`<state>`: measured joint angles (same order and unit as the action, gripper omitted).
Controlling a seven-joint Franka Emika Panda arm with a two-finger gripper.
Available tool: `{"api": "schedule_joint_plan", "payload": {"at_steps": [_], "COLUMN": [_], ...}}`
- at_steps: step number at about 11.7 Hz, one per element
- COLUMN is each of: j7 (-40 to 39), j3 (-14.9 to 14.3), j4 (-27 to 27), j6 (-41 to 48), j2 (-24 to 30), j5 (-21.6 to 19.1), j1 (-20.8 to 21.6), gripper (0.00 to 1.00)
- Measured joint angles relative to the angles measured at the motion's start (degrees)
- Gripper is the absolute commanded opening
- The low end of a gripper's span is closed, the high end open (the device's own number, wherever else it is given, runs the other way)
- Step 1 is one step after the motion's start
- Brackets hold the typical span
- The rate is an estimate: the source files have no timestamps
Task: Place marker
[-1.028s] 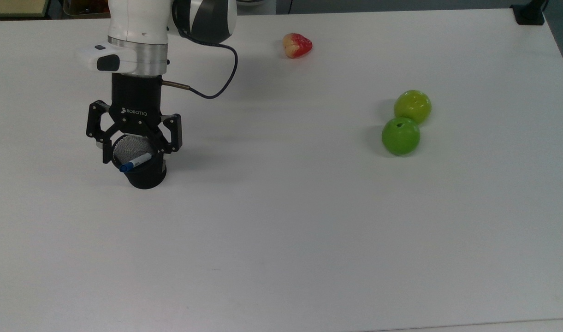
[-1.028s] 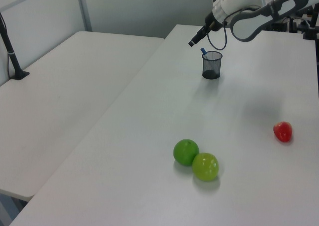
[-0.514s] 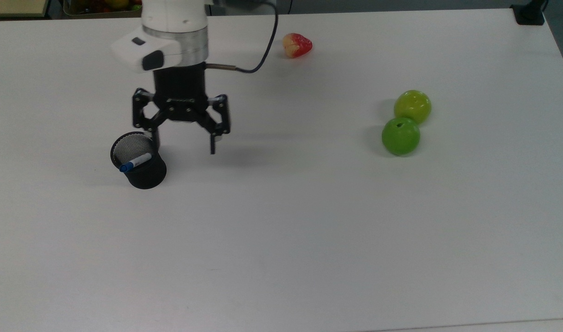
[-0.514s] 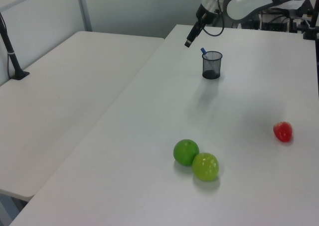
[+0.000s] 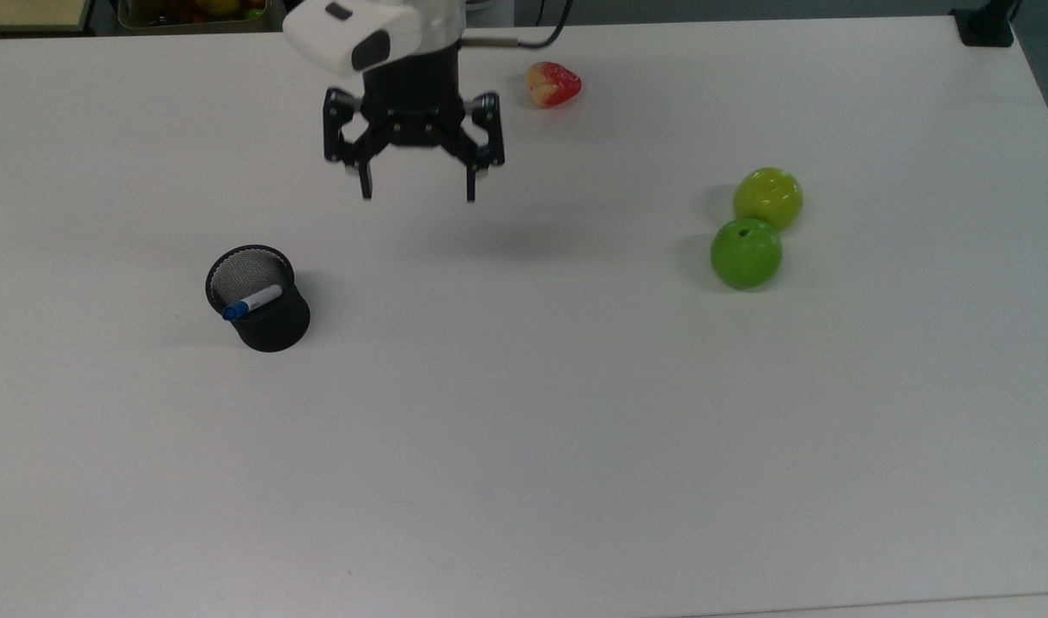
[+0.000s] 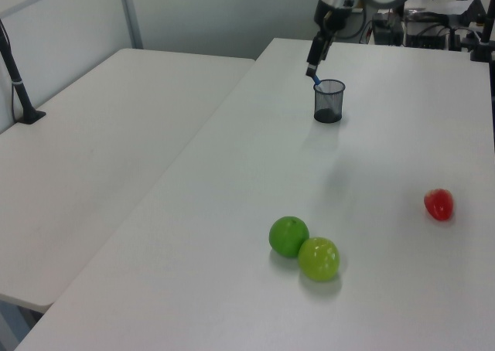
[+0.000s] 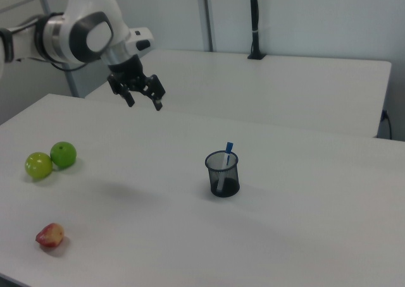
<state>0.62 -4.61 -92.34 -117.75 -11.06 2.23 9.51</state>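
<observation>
The marker [image 5: 251,303], white with a blue cap, stands leaning inside the black mesh cup [image 5: 266,322], its blue end poking above the rim [image 7: 228,149]. The cup [image 7: 222,173] [image 6: 329,101] sits on the white table at the top view's left. My gripper [image 5: 418,190] hangs open and empty above the table, up and to the right of the cup in the top view. In the right view the gripper [image 7: 145,103] is high up and far to the left of the cup. In the left view the gripper [image 6: 315,59] hangs just above the cup's left edge.
Two green apples [image 5: 746,252] [image 5: 768,197] lie touching at the top view's right. A red and yellow fruit [image 5: 553,84] lies near the far edge, just right of my gripper. A second white table [image 6: 100,142] adjoins in the left view.
My gripper, open over the cup a second ago, has risen and moved to the top view's right and upward, away from the cup. The marker has stayed in the cup.
</observation>
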Motion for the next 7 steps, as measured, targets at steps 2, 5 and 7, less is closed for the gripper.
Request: {"api": "schedule_joint_plan", "payload": {"at_steps": [2, 5, 7], "j7": [0.0, 0.0, 0.0], "j3": [0.0, -0.1, -0.2], "j4": [0.8, 0.8, 0.8], "j6": [8.9, 21.8, 26.6], "j2": [2.9, 8.0, 10.2], "j5": [0.0, 0.0, 0.1], "j1": [0.2, 0.2, -0.4], "gripper": [1.00, 1.00, 1.00]}}
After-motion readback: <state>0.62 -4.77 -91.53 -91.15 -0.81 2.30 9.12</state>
